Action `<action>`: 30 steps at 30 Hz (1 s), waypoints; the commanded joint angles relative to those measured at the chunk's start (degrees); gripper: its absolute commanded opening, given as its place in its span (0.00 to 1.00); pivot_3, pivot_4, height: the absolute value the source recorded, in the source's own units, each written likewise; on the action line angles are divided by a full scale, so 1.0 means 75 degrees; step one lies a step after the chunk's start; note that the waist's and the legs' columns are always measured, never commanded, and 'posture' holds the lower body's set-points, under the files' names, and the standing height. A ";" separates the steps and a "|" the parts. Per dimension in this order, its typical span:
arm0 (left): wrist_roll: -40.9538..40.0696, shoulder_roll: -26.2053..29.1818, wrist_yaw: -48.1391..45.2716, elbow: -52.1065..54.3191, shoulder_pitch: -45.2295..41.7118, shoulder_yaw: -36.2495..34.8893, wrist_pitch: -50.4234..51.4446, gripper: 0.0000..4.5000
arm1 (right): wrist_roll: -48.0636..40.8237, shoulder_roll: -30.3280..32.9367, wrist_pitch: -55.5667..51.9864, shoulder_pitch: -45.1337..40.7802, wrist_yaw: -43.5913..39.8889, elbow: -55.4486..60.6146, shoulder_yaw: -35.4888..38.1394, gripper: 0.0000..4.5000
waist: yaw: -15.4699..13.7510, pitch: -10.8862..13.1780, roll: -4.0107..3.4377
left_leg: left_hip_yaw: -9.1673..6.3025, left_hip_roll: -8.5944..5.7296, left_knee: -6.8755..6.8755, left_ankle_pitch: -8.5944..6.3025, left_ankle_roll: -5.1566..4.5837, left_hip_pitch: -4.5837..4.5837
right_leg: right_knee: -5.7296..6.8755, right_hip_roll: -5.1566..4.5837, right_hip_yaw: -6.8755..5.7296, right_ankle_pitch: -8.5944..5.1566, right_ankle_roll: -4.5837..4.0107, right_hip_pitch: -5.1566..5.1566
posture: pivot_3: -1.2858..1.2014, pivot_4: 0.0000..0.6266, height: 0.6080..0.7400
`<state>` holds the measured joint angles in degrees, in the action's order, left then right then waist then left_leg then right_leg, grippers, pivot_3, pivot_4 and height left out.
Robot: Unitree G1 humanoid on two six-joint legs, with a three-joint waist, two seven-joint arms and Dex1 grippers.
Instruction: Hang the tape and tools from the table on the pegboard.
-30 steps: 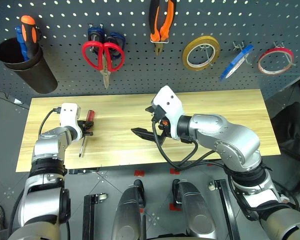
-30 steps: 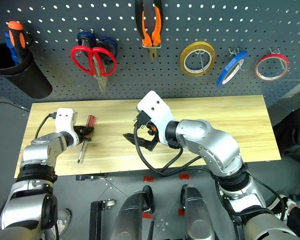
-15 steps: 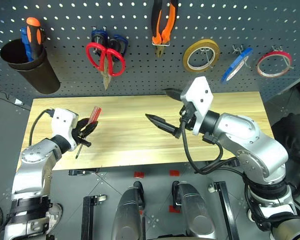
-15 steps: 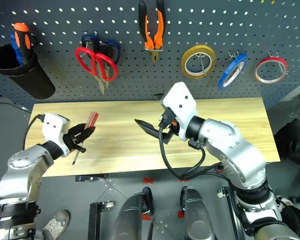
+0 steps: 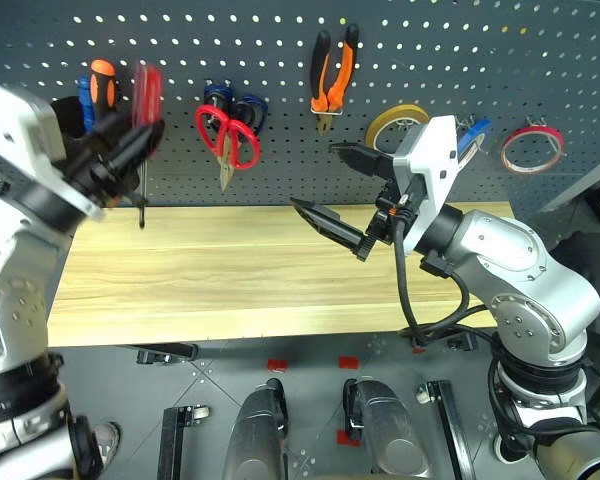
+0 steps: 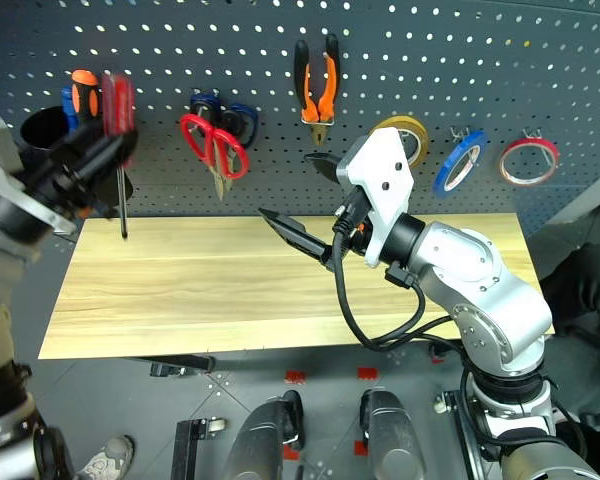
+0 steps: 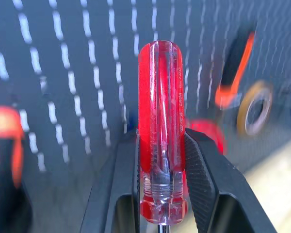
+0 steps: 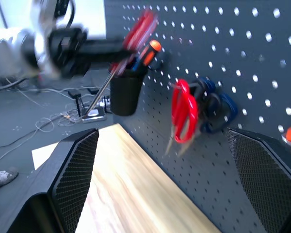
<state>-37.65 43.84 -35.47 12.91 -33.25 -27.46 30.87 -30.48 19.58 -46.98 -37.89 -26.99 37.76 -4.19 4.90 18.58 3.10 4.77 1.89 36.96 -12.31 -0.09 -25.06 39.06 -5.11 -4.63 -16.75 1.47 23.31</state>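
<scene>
Nearly done: red scissors (image 5: 225,135), pliers (image 5: 332,65) & blue tape (image 6: 458,160) hang on pegboard (image 5: 540,60), worktop (image 5: 230,280) bare, only screwdriver (image 5: 145,120) left, clamped in left pincer (image 5: 115,150) near black cup (image 6: 40,130); right pincer (image 5: 345,190) wide, holding nothing.

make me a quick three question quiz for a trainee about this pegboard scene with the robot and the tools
1. True or false: the left gripper has its jaws shut on the red-handled screwdriver.
2. Which hangs nearest the orange-and-black pliers? A) red-handled scissors B) yellow tape roll C) red-edged tape roll
3. Fill in: the right gripper has its jaws ____ and holds nothing.

Key: 1 true; 2 B; 3 open.
</scene>
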 commanded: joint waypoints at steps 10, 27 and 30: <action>0.2148 -0.0137 0.0511 -0.3537 -0.2337 0.0731 -0.3328 0.21 | 0.0516 0.0066 0.1232 -0.0615 -0.0374 -0.0726 -0.0376 1.00 | 0.0040 -0.0217 0.0004 | 0.0009 0.0000 0.0006 0.0000 -0.0001 0.0003 | 0.0006 0.0003 -0.0028 0.0001 0.0000 0.0000 | 0.43 0.29 1.00; 0.2997 -0.0462 0.1884 -0.4768 -0.1829 0.0353 -0.5783 0.56 | 0.0638 -0.0026 0.1499 -0.0703 -0.0642 -0.0909 -0.0760 1.00 | 0.0058 -0.0258 0.0017 | 0.0001 0.0004 0.0028 0.0001 -0.0001 0.0001 | 0.0021 0.0000 -0.0037 0.0003 -0.0001 -0.0002 | 0.42 0.31 1.00; 0.3090 -0.0584 0.2308 -0.4409 -0.1642 0.0294 -0.5925 0.77 | 0.0634 -0.0058 0.1517 -0.0714 -0.0624 -0.0957 -0.0749 1.00 | 0.0054 -0.0261 0.0018 | -0.0004 0.0004 0.0036 0.0001 -0.0001 0.0001 | 0.0037 0.0000 -0.0041 0.0003 -0.0002 -0.0002 | 0.43 0.31 1.00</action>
<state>-15.03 39.24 -20.05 -23.86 -45.63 -24.11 -11.64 -25.83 19.42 -36.89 -42.11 -31.44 29.23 -10.33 5.31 16.62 3.24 4.73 1.92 37.28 -12.30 -0.10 -25.05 39.40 -5.13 -4.93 -16.72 1.46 23.29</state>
